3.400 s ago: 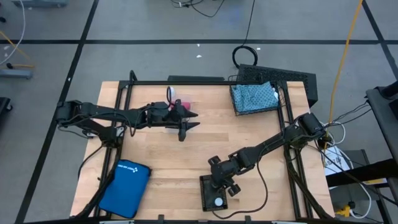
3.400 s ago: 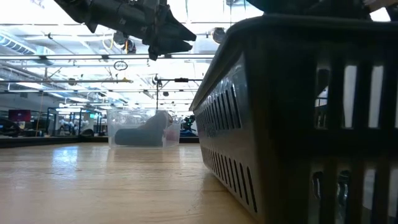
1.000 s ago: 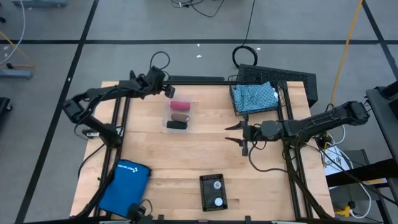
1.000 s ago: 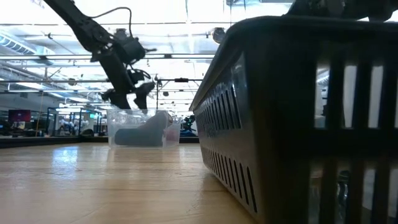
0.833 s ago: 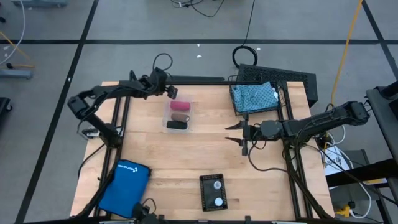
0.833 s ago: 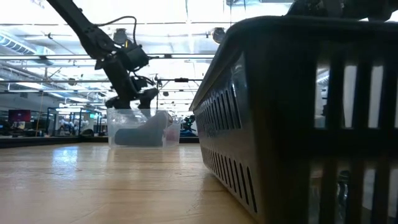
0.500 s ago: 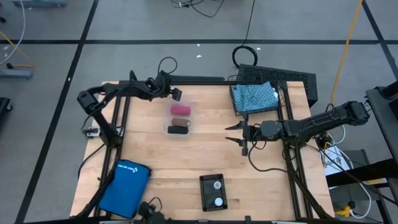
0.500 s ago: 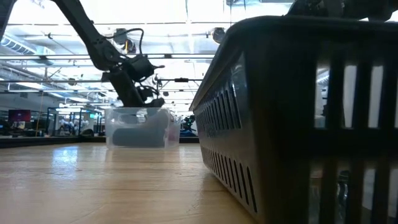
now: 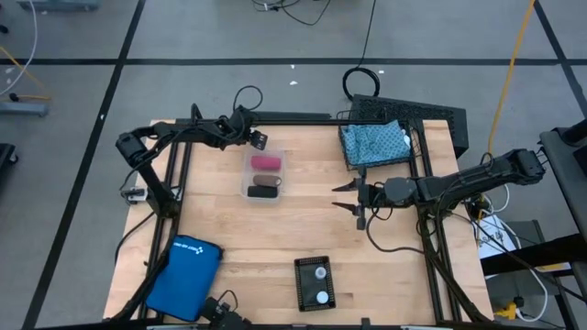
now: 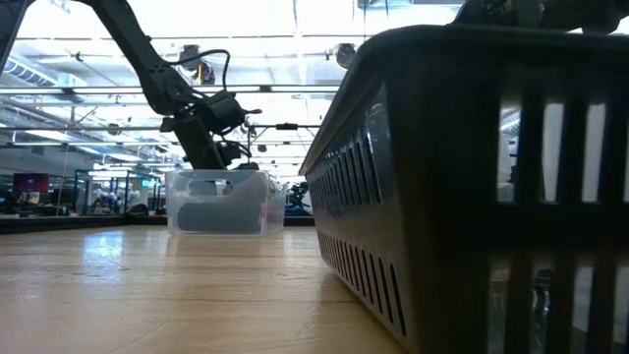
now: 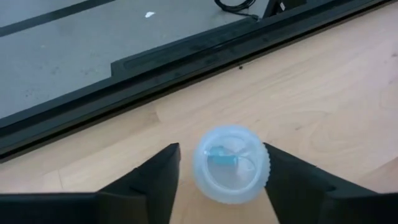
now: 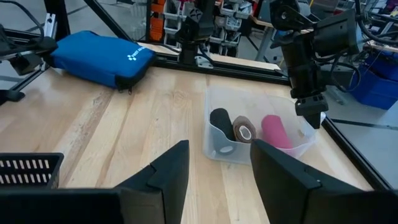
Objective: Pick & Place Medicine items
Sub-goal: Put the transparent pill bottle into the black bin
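My left gripper (image 9: pixel 260 140) is near the table's far edge, just beyond a clear tub (image 9: pixel 264 176), and is closing on a small white round vial (image 11: pixel 232 163). The tub holds the pink (image 12: pixel 274 131), brown (image 12: pixel 243 130) and black (image 12: pixel 220 121) blocks. Two more white vials (image 9: pixel 320 271) stand in a black slatted tray (image 9: pixel 303 284) at the near edge. The teal pouch (image 9: pixel 374 142) lies in a black basket (image 9: pixel 431 115) at the far right. My right gripper (image 9: pixel 347 197) hangs open over the table's right-middle. My left gripper has the white vial between its two fingers (image 11: pixel 163 175), one on each side of the round body (image 11: pixel 264 163), coming from above and slanting down. The cap faces the wrist camera. Whether the vial's bottom rests on the wood, I cannot tell.
A bright blue zip case (image 9: pixel 183 275) lies at the near left corner. A black frame rail (image 11: pixel 186 59) runs along the far edge right behind the left gripper. Bare wood (image 9: pixel 275 234) lies between the tub and the tray. In the low view the black basket fills the right side.
My left gripper has moved across and down to the vial near the far edge, and its arm has folded in. The clear tub has slid slightly toward the near edge. My right arm has moved up and away from the tray to the table's right-middle.
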You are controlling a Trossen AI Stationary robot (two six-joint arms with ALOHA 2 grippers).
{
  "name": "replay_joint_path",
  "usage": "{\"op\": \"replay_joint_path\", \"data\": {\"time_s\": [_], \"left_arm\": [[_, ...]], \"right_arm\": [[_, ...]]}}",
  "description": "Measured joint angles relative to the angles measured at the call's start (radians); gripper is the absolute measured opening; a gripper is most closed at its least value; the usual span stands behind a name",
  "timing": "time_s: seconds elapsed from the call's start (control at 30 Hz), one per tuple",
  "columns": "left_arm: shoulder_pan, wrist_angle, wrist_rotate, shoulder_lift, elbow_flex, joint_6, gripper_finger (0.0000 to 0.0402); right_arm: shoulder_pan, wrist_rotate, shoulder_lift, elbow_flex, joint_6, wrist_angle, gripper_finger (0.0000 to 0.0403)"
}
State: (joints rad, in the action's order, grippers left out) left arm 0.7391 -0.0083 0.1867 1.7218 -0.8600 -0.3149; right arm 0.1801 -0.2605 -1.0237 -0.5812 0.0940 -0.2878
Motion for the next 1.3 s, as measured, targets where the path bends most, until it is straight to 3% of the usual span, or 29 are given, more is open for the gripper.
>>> {"op": "replay_joint_path", "data": {"time_s": [0.23,0.5,0.67,0.8,1.0,1.13,1.3], "left_arm": [[0.0,0.014,0.0,0.0,0.0,0.012,0.0145],[0.003,-0.009,0.011,-0.053,0.001,0.047,0.0163],[-0.005,-0.07,0.021,-0.197,0.002,0.097,0.0167],[-0.04,-0.117,-0.077,-0.334,0.001,0.103,0.0145],[-0.195,-0.129,-0.22,-0.469,0.001,0.085,0.0156],[-0.374,-0.123,-0.231,-0.48,0.001,0.116,0.0172],[-0.599,-0.092,-0.188,-0.435,-0.001,0.154,0.0155]], "right_arm": [[0.0,0.0,0.0,0.0,-0.003,0.0,0.016],[0.0,-0.001,0.0,0.0,-0.002,0.0,0.016],[0.0,-0.003,0.0,0.0,-0.003,0.0,0.016],[0.0,-0.003,0.0,0.0,-0.003,0.0,0.016],[0.0,-0.004,0.0,0.0,-0.003,-0.01,0.016],[0.0,-0.004,0.0,0.0,-0.003,-0.026,0.016],[0.0,-0.004,0.0,0.0,-0.003,-0.037,0.016]]}}
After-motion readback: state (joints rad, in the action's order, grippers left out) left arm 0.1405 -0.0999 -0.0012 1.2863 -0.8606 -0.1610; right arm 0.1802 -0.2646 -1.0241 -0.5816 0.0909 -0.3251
